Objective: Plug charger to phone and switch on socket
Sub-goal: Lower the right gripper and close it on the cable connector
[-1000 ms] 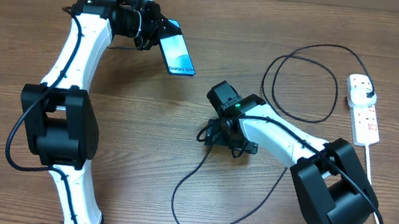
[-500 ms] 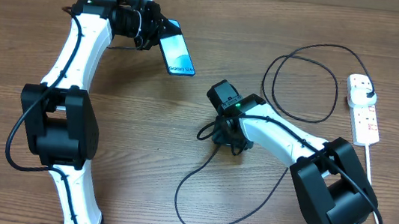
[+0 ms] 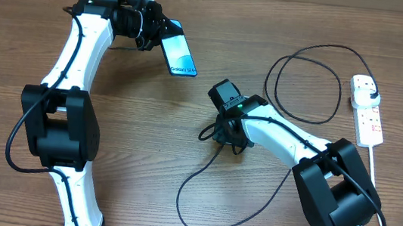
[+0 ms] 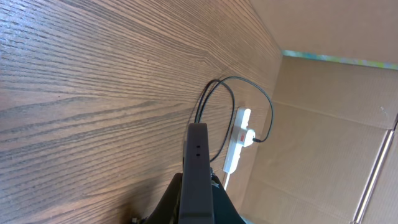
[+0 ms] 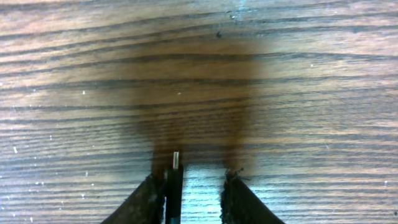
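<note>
**Right gripper** point(image 5: 193, 177): fingers are set slightly apart. The charger point(image 5: 175, 186) is lodged against one finger with its connector tip point(image 5: 176, 160) protruding. A firm clamp cannot be confirmed.

**Cable:** thin and black, trailed from the gripper in a loose loop.

**Step judged in hand:** grasping the connector. The phone is blue-screened, tilted, and clenched by the left gripper point(image 3: 156, 33), well apart from the right gripper.

**Next required:** the tip is to be aligned with the phone's port edge.

**Farthest, on the opposite side:** socket point(image 3: 367, 109), white; switching is judged not yet done.

**Robot lab test bench**

Bare wood-grain table point(image 3: 145, 137) under my left claw point(image 3: 164, 29). Plain brown cardboard wall point(image 4: 323, 143) stands beyond that claw, past the table's far edge. My left arm point(image 3: 80, 46) and right arm point(image 3: 283, 134) rise from one table edge, behind the claw.
</note>
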Robot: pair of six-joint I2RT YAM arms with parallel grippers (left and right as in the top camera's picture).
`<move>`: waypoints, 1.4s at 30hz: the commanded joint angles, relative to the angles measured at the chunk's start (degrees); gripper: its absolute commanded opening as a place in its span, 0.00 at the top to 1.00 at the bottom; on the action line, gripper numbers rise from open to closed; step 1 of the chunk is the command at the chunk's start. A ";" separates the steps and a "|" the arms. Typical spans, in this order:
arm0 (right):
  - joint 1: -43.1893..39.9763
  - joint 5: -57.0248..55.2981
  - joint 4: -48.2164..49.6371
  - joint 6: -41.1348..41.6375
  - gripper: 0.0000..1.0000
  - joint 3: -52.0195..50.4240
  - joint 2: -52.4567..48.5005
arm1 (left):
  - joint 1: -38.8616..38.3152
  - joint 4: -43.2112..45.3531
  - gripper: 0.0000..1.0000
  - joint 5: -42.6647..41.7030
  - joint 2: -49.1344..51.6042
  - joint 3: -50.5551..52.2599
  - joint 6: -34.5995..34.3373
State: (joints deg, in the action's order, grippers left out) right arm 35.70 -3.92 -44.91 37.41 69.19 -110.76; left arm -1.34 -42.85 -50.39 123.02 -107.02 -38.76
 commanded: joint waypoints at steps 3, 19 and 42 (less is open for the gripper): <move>-0.09 0.35 0.09 -0.22 0.74 -0.96 -3.48 | 0.68 0.13 0.96 -2.21 -0.92 -1.14 1.09; -0.09 1.25 -1.90 -0.20 0.82 -0.96 -3.48 | 0.68 -0.24 0.96 -2.21 -0.92 -1.14 1.07; -0.09 2.73 -3.06 -0.17 0.85 -0.96 -3.48 | 0.68 -0.42 0.96 -2.19 -0.92 -1.14 1.09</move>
State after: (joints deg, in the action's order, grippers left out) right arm 35.62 -2.94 -46.81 37.30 69.49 -110.87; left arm -1.34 -43.31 -50.39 123.02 -107.02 -38.76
